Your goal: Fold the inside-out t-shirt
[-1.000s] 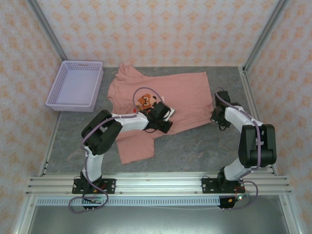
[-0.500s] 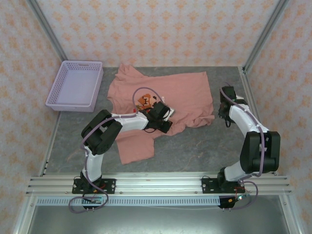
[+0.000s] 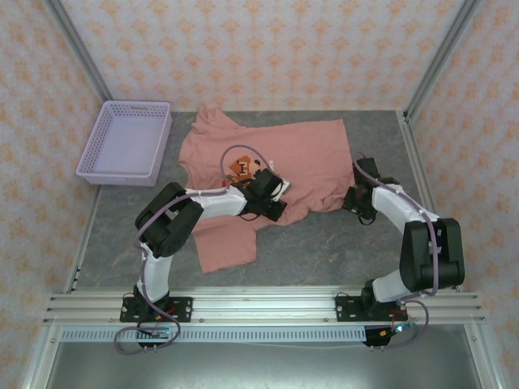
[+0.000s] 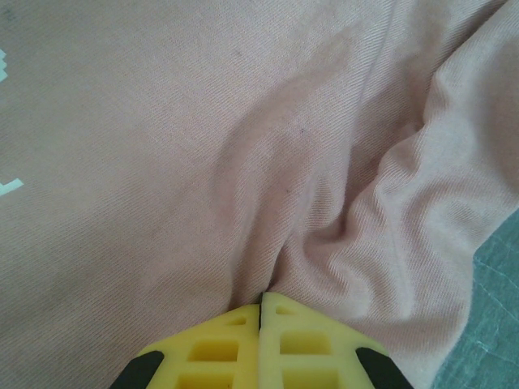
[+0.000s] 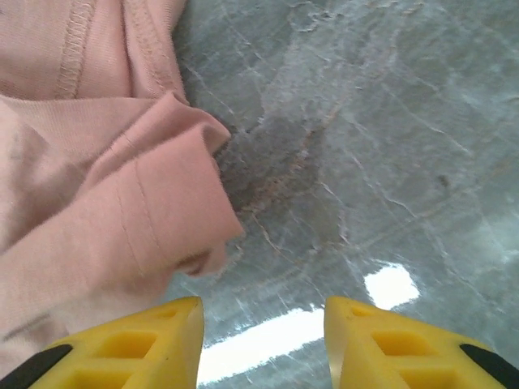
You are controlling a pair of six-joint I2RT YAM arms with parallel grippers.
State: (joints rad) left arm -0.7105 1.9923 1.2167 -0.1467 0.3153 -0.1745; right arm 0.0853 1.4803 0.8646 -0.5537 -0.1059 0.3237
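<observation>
Nearest our arm bases, one flap of the inside-out t-shirt trails toward 7 o'clock over the grey marbled counter. The rest of the salmon-pink cloth spreads from the middle of the counter up toward 12 o'clock. Our left tool rests on the shirt near its centre. From the left wrist camera we see the left tool with its yellow jaws pressed together and a pucker of the t-shirt pinched into the tips, creases fanning away toward 1 o'clock. Our right tool sits low at the shirt's 3 o'clock edge. In the right wrist view, the right tool has its jaws parted partway with nothing between them, over bare counter. A rumpled, stitched corner of the t-shirt lies just beside it at 10 o'clock. Just beyond the left tool, at its 11 o'clock, we see the small orange, brown and white blocky print facing up. Farthest off, at 10 o'clock, a lavender plastic basket stands just apart from the shirt's edge.
</observation>
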